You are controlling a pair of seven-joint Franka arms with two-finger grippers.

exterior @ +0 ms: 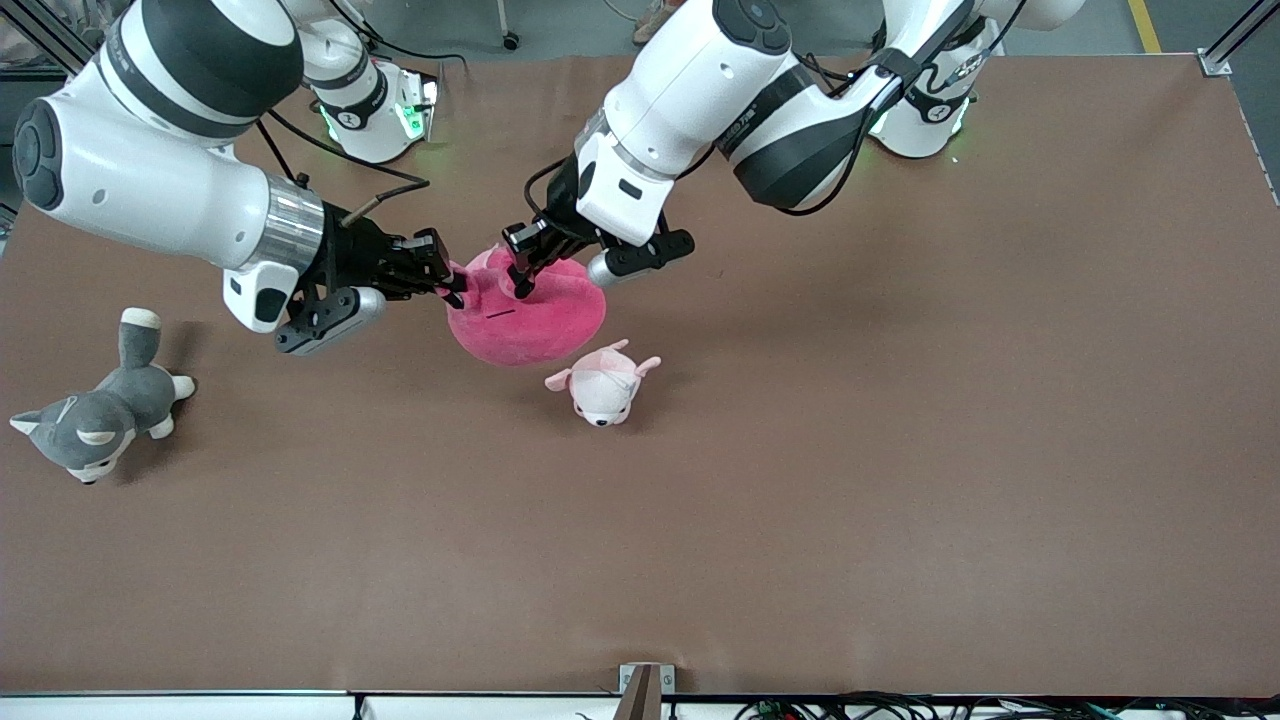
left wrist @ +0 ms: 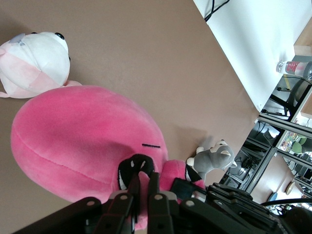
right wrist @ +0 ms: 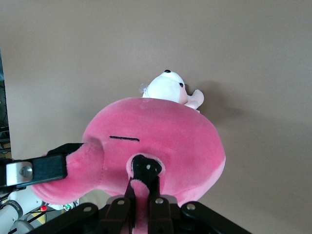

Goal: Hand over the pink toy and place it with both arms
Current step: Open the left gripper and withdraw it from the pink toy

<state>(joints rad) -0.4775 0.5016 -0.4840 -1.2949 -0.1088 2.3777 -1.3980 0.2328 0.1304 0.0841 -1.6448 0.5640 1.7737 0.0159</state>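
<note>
We start at the right arm's end of the desk [exterior: 900, 450]: grey-and-white husky plush [exterior: 95, 415] lying on its side, well apart from the action, not our target. Next, the right end effector [exterior: 452, 285] points steeply down and has its fingers pinched shut on a small protruding nub, an ear or limb, at the edge of the pink toy [exterior: 540, 320]. In the right wrist view the fingers [right wrist: 141, 192] are closed on a fold of pink fabric at the eye patch, and the other arm's finger grips the side nub. The pink toy hangs well above the desk, casting a shadow, held between both arms near the middle of the desk toward the robots' bases. Then the left end effector [exterior: 520, 280] points down onto the toy's top, fingers closed tight on plush at the black eye marking; the left wrist view confirms fingertips [left wrist: 141, 187] pinched together on fabric. So both have hold, mid handover. We judge the toy light, soft and squashy: fabric bunches under the fingers, the body sags, nothing fragile, not slippery. Best holds are the ears, nubs or a deep pinch of loose fabric, since the round body is too wide to span. A shallow pinch could slip out when one arm lets go. Small pale pink-and-white plush animal [exterior: 603, 382] sits on the desk well below the toy, nearer the front camera; it could get bumped when placing.
</note>
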